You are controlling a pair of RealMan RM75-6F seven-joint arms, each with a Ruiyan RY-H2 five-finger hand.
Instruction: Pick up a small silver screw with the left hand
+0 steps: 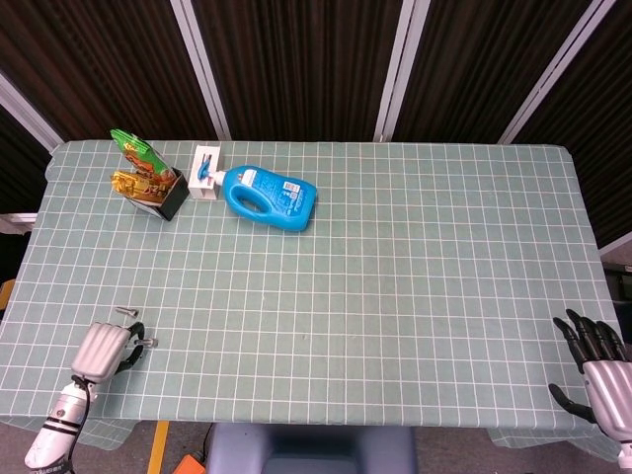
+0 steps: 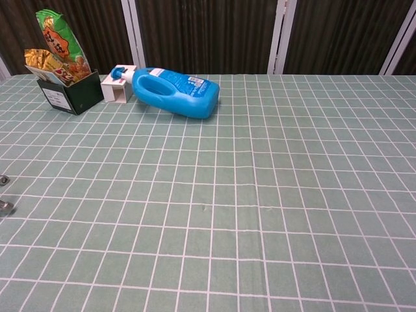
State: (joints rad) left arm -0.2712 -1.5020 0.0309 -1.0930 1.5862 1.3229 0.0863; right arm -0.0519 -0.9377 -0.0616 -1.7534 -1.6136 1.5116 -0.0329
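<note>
Two small silver screws lie near the front left corner of the table (image 1: 415,296): one screw (image 1: 126,312) just beyond the left hand (image 1: 107,348), the other screw (image 1: 148,343) at its fingertips (held or only touched, I cannot tell). The right hand (image 1: 595,365) rests at the front right corner, holding nothing, fingers spread.
</note>
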